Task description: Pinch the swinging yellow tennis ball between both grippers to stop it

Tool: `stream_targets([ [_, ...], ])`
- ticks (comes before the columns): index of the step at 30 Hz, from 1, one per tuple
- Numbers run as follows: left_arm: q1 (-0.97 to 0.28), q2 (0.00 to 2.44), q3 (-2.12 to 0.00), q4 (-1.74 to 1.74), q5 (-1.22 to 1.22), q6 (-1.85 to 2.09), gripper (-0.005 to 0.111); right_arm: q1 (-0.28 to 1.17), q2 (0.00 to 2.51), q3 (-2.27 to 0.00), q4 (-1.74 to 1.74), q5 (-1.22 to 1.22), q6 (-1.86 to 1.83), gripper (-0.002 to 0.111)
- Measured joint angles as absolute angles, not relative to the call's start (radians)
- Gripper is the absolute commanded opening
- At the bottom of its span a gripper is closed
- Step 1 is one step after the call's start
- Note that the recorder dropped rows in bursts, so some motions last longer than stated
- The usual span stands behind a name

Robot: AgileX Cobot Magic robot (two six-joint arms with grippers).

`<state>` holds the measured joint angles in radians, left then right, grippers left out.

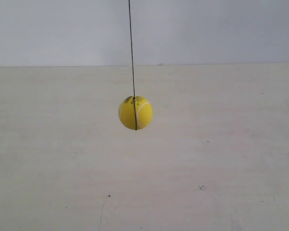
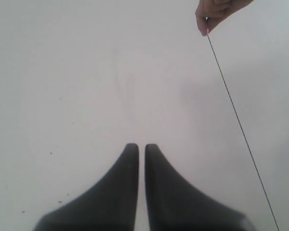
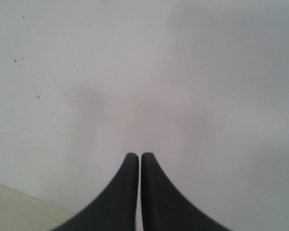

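A pale tabletop [image 1: 221,159] spreads wide around the yellow tennis ball [image 1: 135,112], which hangs centre-frame on its black string [image 1: 131,48] with open room either side. The left gripper [image 2: 141,147] and the right gripper [image 3: 136,156] are both pinched closed, holding nothing.

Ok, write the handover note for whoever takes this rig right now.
Left gripper: shut, empty. Right gripper: shut, empty. Neither shows in the exterior view.
Yellow tennis ball hangs on its black string, touched by nothing; a person's hand holds the string's top.
Done: nothing yet.
Left: bring both grippers to the ball's opposite sides and pinch it.
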<state>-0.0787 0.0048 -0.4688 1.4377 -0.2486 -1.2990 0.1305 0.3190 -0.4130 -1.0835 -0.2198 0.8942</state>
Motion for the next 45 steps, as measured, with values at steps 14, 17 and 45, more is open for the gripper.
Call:
stream_targets([
  [14, -0.079, 0.005, -0.283, 1.394, -0.249, -1.332, 0.005, 0.131, 0.240, -0.206, -1.081, -0.332, 0.892, 0.000],
  [17, -0.079, 0.003, -0.283, 1.394, -0.249, -1.332, 0.005, 0.131, 0.240, -0.206, -1.081, -0.362, 0.915, 0.000],
  [45, -0.079, 0.000, -0.283, 1.391, -0.249, -1.334, 0.005, 0.131, 0.240, -0.206, -1.076, -0.368, 0.972, 0.000],
])
